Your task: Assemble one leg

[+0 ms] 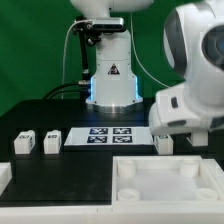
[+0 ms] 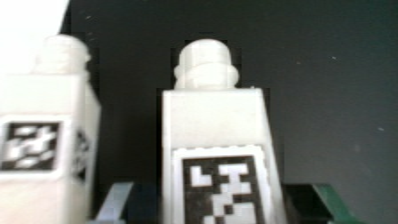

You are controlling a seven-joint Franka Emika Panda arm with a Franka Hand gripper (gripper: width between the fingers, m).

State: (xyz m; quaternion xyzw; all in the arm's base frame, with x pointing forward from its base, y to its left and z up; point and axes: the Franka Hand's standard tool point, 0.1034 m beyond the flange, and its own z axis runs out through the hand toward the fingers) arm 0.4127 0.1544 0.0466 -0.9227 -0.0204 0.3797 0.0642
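Black table under a green backdrop: the gripper (image 2: 222, 206) hangs low over it, its fingers (image 2: 125, 205) set apart on either side of one lying leg (image 2: 214, 140) whose marker faces the wrist camera, though I cannot tell whether they press it or stand just off it. A second leg (image 2: 45, 125) lies just beside the first. Toward the exterior view's left lies the marker board (image 1: 105, 136), past it a third leg (image 1: 52, 143) and a fourth leg (image 1: 24, 143), with the tray (image 1: 165, 182) in the foreground.
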